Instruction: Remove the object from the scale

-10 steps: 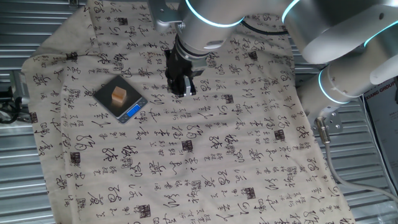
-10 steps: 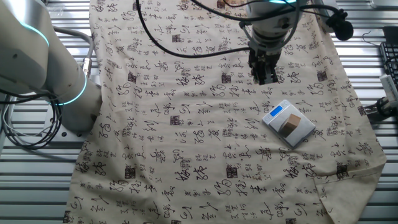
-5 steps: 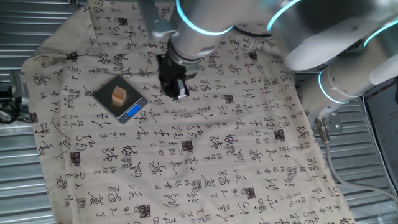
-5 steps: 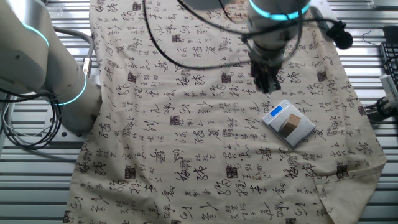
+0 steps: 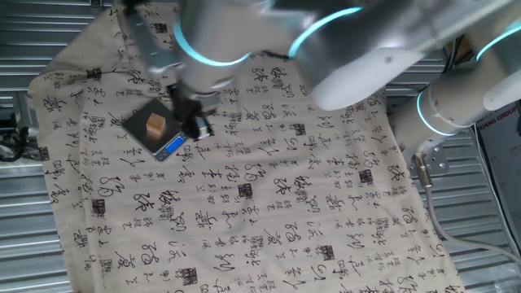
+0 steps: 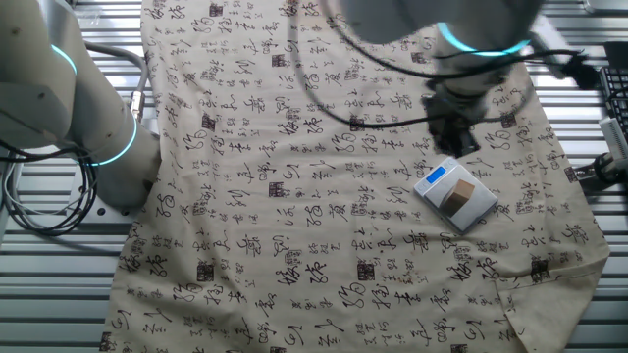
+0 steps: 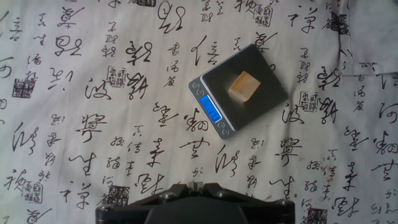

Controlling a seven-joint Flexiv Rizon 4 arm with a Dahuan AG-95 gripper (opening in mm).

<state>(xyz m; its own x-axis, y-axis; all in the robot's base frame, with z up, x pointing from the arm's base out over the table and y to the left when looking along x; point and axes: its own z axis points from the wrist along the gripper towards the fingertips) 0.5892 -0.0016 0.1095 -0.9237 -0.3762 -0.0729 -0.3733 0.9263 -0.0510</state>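
The small tan cube [image 5: 155,124] sits on the dark plate of the thin scale [image 5: 140,124], whose blue display faces the cloth's middle. My gripper [image 5: 200,129] hovers above the cloth just right of the scale's display end, apart from the cube. In the other fixed view the gripper [image 6: 462,145] is just behind the scale [image 6: 475,208] and the cube [image 6: 457,194]. In the hand view the cube [image 7: 243,85] and the scale [image 7: 264,96] lie ahead and to the right of the gripper [image 7: 196,183], whose fingertips are pressed together and empty.
A cream cloth with black calligraphy [image 5: 269,187] covers the table, with ribbed metal [image 5: 24,244] around it. My arm's base [image 6: 59,98] stands at the left with cables [image 6: 39,196]. A fold in the cloth [image 7: 367,62] lies right of the scale.
My arm has swung across the cloth toward the scale, and the gripper now hovers next to its display end. The cube and scale have not moved.
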